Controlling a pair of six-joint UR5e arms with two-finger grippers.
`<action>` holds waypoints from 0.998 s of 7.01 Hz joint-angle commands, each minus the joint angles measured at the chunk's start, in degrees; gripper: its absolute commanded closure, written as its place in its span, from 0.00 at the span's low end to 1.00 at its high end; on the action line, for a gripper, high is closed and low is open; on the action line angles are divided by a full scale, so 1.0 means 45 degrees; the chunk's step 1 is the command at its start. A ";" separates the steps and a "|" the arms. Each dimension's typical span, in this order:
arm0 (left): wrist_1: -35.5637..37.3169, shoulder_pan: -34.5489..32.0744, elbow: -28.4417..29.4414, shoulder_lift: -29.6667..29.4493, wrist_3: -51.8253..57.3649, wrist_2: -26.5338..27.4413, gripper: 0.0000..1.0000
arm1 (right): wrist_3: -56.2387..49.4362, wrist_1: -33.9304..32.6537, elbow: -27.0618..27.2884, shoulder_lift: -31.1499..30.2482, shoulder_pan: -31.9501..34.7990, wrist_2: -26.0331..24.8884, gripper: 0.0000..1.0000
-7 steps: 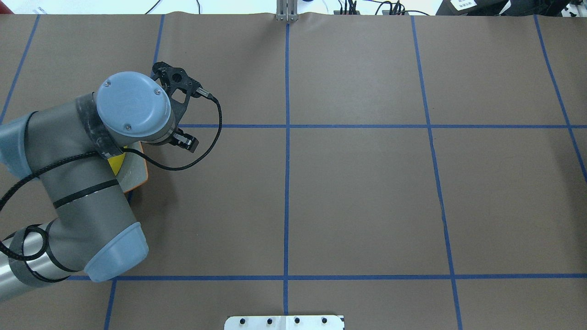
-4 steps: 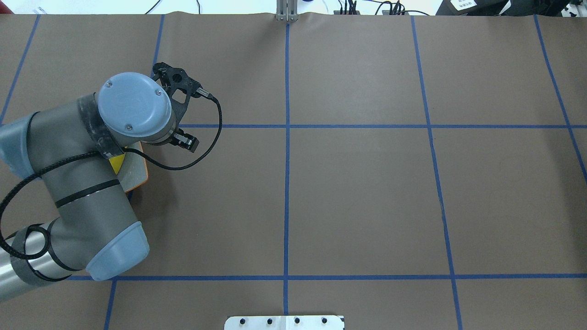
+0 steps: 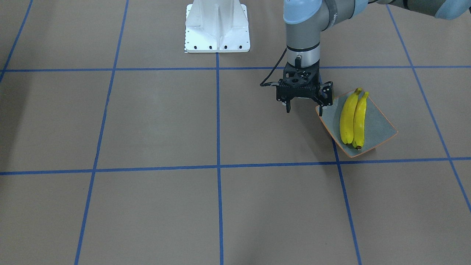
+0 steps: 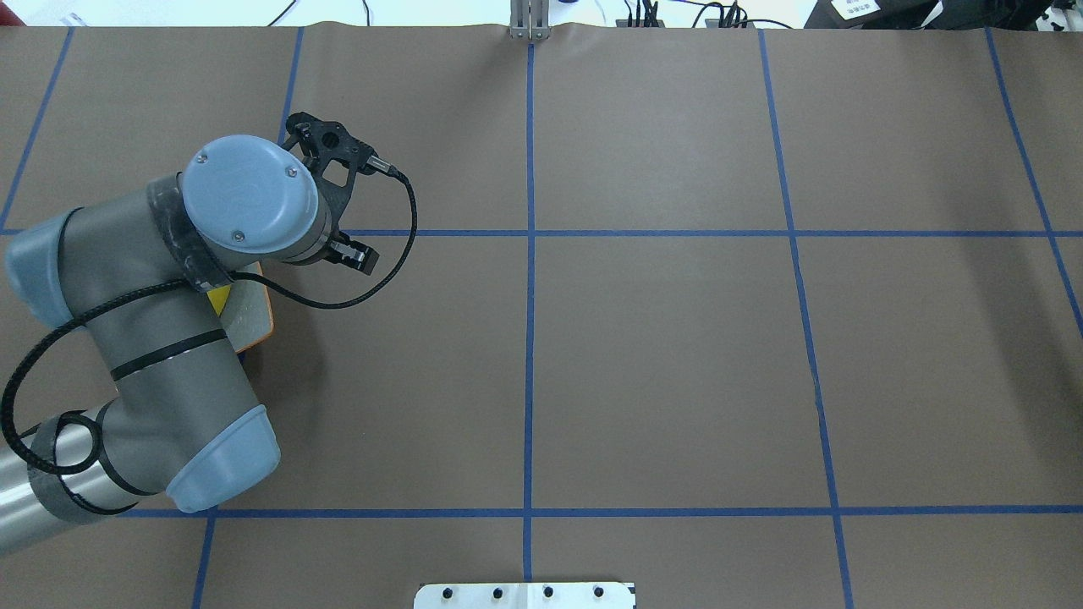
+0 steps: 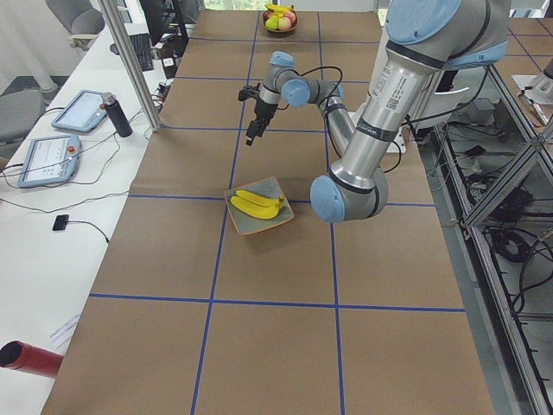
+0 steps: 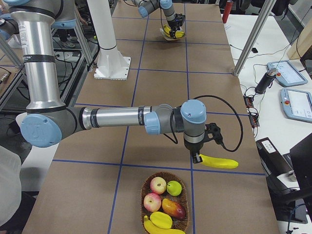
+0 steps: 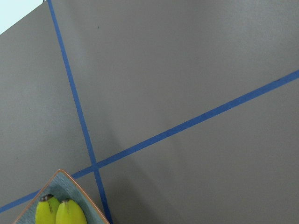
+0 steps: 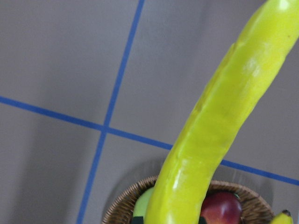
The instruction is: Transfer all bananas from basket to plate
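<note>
Two bananas [image 3: 347,117] lie side by side on the grey-blue plate [image 3: 382,129]; their tips [image 7: 58,212] show in the left wrist view. My left gripper [image 3: 304,110] hangs open and empty just beside the plate's edge, on the side toward the table's middle. In the right side view my right gripper [image 6: 196,157] is shut on another banana [image 6: 219,162], held level high above the table beside the wicker basket [image 6: 144,195]. That banana [image 8: 219,126] fills the right wrist view above the basket rim [image 8: 124,205]. More bananas [image 6: 161,220] lie in the basket.
The basket also holds apples [image 6: 158,185] and a mango [image 6: 173,208]. The white robot base [image 3: 217,25] stands at the table's back middle. Blue tape lines grid the brown table. Tablets [image 6: 295,105] and a bottle lie on the side bench.
My left arm has shifted slightly right and away from the plate, and its wrist now covers a little more of the plate in the overhead view.
</note>
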 commanded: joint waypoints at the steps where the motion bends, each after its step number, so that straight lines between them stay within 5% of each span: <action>1: -0.0732 -0.0001 0.0043 -0.0019 -0.1130 -0.0014 0.00 | 0.2850 0.0005 0.1158 0.0619 -0.1503 0.0321 1.00; 4: -0.3536 -0.0001 0.0334 -0.0098 -0.4329 -0.0634 0.00 | 0.5314 0.0005 0.1846 0.1768 -0.3048 0.1118 1.00; 7: -0.8336 0.0019 0.0899 -0.0176 -0.6852 -0.2098 0.00 | 0.7061 0.0005 0.2570 0.2999 -0.5311 0.1277 1.00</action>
